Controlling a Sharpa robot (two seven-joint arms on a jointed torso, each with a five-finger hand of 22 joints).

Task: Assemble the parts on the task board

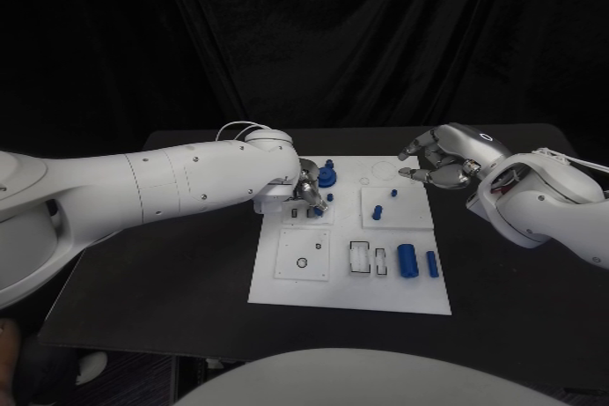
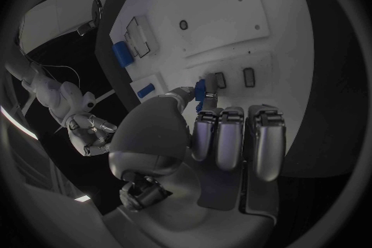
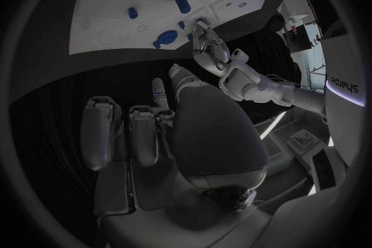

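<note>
White board (image 1: 287, 283) flat on the black surface (image 1: 152, 274), between both arms. Left robot hand (image 1: 309, 191) down on the board's upper left area, pinching a small blue piece (image 2: 201, 90) between thumb and fingertip just beside two small slots (image 2: 235, 78). Right robot hand (image 1: 438, 159) raised off the board's far right corner, fingers loosely curled, holding nothing. Large blue cylinder (image 1: 407, 260) and slimmer blue peg (image 1: 431, 264) lying nearer the robot, well apart from both hands.

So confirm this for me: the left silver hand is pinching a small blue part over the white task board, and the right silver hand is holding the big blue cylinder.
Wrong on the right silver hand: the head view shows it holding nothing, hovering by the white task board's far edge. The big blue cylinder lies on the board. The left silver hand does pinch a small blue part.
</note>
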